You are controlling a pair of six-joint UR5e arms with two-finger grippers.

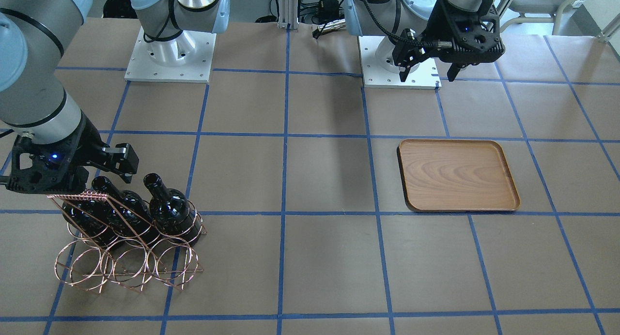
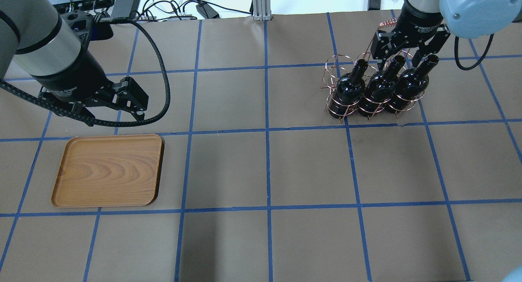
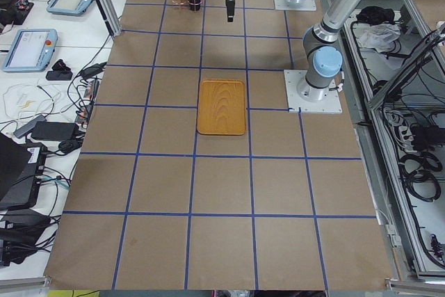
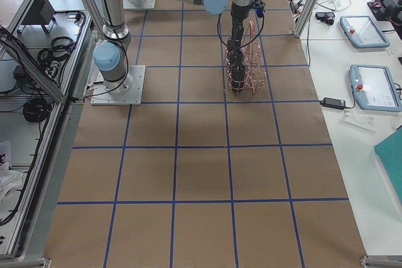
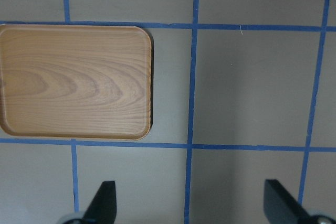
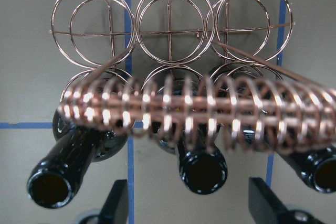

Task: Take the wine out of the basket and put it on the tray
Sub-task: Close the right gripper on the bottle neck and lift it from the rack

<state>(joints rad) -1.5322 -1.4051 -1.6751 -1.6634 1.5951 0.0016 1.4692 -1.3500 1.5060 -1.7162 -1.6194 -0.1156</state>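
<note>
The basket's coil-wrapped handle is looming closest to the right wrist camera. The gridded table is carrying the wooden tray and, well apart from it, the basket. Three wine bottles are standing side by side in its rings. The right gripper is flanking the middle bottle's mouth, jaws apart. The left gripper is hovering near the tray, jaws spread.

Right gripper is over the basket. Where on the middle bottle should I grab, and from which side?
Take the middle bottle by its slim neck, just below the mouth, bringing the right gripper down from above the mouth end. Its body is caged in the wire rings of the basket, between the other two bottles, so only the neck is free. The open fingers straddle it.
</note>
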